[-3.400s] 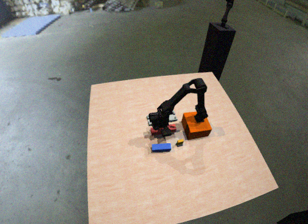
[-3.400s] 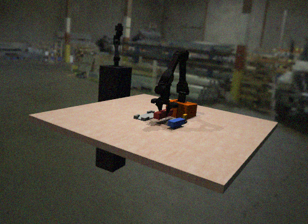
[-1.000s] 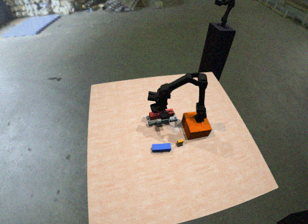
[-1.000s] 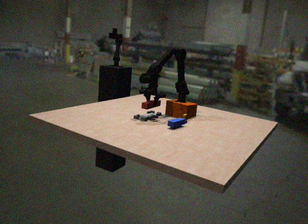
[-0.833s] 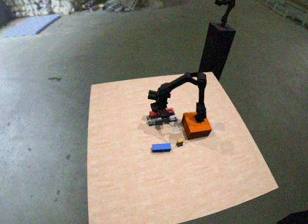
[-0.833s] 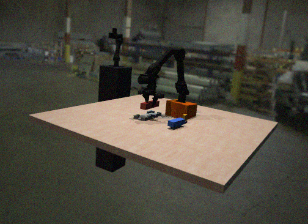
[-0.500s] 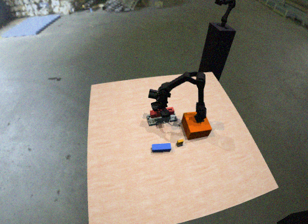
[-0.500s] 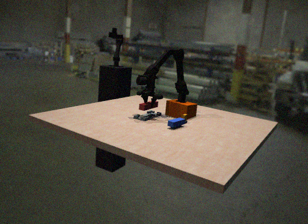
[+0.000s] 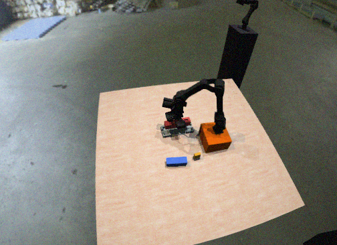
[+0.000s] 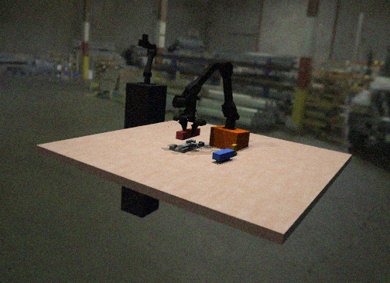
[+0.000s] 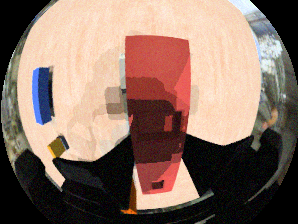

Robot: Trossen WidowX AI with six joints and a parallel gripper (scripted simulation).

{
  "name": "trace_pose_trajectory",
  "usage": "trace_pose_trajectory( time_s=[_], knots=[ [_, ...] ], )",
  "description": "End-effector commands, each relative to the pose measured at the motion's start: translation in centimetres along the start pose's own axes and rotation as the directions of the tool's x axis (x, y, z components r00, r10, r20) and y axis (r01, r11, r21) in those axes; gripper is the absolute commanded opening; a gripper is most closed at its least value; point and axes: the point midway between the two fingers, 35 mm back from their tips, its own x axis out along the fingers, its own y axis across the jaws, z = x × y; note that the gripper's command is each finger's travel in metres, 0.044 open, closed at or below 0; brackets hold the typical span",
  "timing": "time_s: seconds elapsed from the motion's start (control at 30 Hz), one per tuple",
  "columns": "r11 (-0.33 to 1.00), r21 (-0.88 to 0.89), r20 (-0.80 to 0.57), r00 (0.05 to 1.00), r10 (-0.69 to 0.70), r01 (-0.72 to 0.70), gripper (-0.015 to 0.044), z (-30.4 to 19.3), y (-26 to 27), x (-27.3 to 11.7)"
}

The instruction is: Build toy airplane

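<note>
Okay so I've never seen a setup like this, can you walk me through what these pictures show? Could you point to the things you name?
It's one black jointed robot arm standing on an orange block [image 9: 215,144] [image 10: 228,138]. One picture looks down from above, one from off to the side, and one from the arm's wrist. The gripper [image 10: 189,131] is closed on a red fuselage [image 9: 168,124] [image 10: 183,134] [image 11: 156,57], the toy airplane's body, held above a gray jig [image 9: 165,132] [image 10: 179,148], the frame it should sit in. On the tabletop [image 9: 134,193] [image 10: 232,184] [image 11: 85,30] lie a blue block [image 9: 176,161] [image 10: 223,155] [image 11: 43,95], probably the wing, and a small yellow piece [image 9: 196,155] [image 10: 234,145] [image 11: 57,148], probably the tail fin.
</note>
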Motion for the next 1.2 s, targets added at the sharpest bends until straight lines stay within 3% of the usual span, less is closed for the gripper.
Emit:
trace_pose_trajectory(
  time_s=[0.0, 1.17],
  knots=[
    [1.0, -0.004, -0.002, 1.0, -0.002, 0.002, 0.0195, 0.0, 0.0, 0.1],
    [1.0, -0.004, -0.003, 1.0, -0.002, 0.002, 0.0195, -0.1, -0.1, 4.2]
  ],
)
